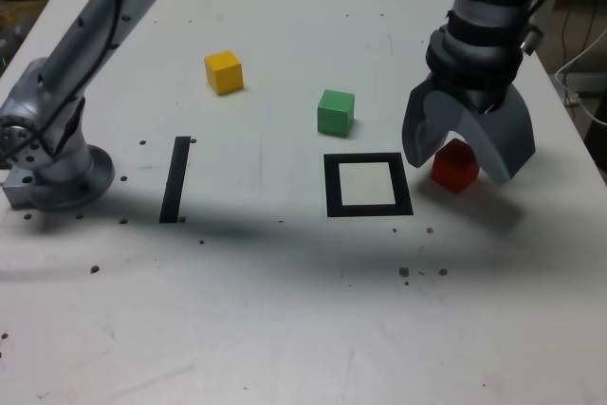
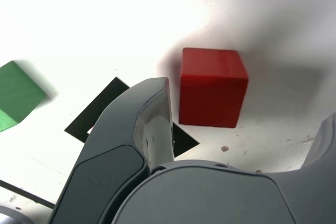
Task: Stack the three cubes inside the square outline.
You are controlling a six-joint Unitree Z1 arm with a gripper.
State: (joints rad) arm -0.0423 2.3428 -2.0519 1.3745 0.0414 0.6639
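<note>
Right now the pincer (image 1: 465, 160) hangs with its two broad, smooth grey jaws spread wide, straddling the red cube (image 1: 455, 165) without visibly touching it. In the wrist view that cube (image 2: 212, 87) sits between the curved jaw tips, a matte, sharp-edged block resting flat on the desk (image 1: 285, 310). The arm's dark ribbed wrist comes down steeply from above at the exterior view's right, jaws pointing downward. Just beside the red cube, toward the exterior view's left, lies the square outline (image 1: 330, 187), a flat black frame around a white centre, holding nothing. The green cube (image 1: 336, 112) stands near the outline's far edge, apart from it. The yellow cube (image 1: 224, 72) sits well apart, further left. A straight black strip (image 1: 175, 179) lies near the arm's metal base (image 1: 47, 163). The desk is white, matte and speckled with small dark marks.
</note>
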